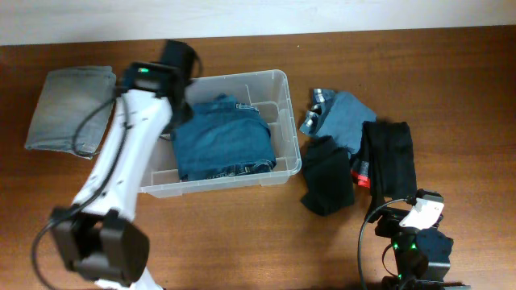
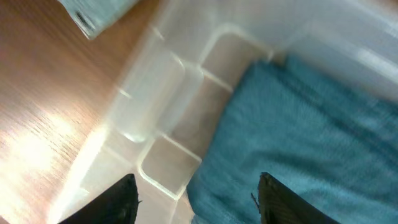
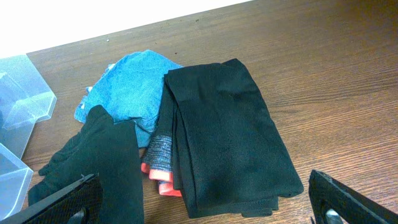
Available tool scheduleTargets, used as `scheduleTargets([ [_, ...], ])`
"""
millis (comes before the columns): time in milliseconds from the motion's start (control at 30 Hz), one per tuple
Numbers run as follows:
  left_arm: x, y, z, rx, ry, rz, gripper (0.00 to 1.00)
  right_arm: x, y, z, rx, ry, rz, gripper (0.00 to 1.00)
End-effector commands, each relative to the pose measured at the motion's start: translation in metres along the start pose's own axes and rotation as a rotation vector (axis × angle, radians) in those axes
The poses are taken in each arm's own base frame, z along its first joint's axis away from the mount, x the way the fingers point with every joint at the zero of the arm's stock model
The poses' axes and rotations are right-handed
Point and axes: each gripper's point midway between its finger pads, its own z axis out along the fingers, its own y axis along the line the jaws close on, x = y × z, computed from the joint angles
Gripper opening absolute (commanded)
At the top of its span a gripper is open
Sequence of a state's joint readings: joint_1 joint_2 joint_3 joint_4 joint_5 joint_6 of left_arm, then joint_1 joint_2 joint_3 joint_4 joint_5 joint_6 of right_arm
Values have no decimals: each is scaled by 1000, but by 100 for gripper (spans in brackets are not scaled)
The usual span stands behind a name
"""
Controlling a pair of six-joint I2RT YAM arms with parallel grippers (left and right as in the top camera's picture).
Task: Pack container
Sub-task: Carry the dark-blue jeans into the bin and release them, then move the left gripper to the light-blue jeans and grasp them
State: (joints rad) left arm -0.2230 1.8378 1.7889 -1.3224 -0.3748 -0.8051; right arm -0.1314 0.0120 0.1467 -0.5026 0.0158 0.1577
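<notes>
Nearest the bases, the right gripper (image 3: 202,179) hangs low over the desk (image 3: 336,74). Its fingers (image 3: 354,199) are spread wide with nothing between them, and only their dark tips show, cut off at the lower corners of the right wrist view.

Just beyond lies a pile of clothing. A long black garment (image 3: 230,137) overlaps a grey-and-coral piece (image 3: 158,162). A second black garment (image 3: 93,162) is cropped by the lower edge, and a light blue cloth (image 3: 130,87) lies behind. Bare wood lies to the right of the pile and beyond it.

The container (image 1: 278,121) sits mid-desk, left of the pile, its right wall just beside the second black garment. Folded jeans (image 1: 226,141) cover most of its floor, leaving a free strip along the right wall and the far-left corner.

The left gripper (image 2: 196,180) is above that corner, its fingers (image 2: 118,199) parted and empty. That view is blurred. The white left arm (image 1: 121,161) hides the container's left wall from overhead.

A grey folded cloth (image 1: 68,109) lies farthest left, apart from the container.
</notes>
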Motion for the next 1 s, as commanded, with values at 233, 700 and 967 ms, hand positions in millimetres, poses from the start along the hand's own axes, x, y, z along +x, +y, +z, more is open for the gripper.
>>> scheduleTargets([
  [233,-61,25,-52,72,-232,153,85,2,-1,0,1,0,11,98],
  [700,-165,216,48,170,-183,-139,99,2,-1,0,1,0,11,98],
  [967,-145,262,151,352,14,-293,99,2,-1,0,1,0,11,99],
])
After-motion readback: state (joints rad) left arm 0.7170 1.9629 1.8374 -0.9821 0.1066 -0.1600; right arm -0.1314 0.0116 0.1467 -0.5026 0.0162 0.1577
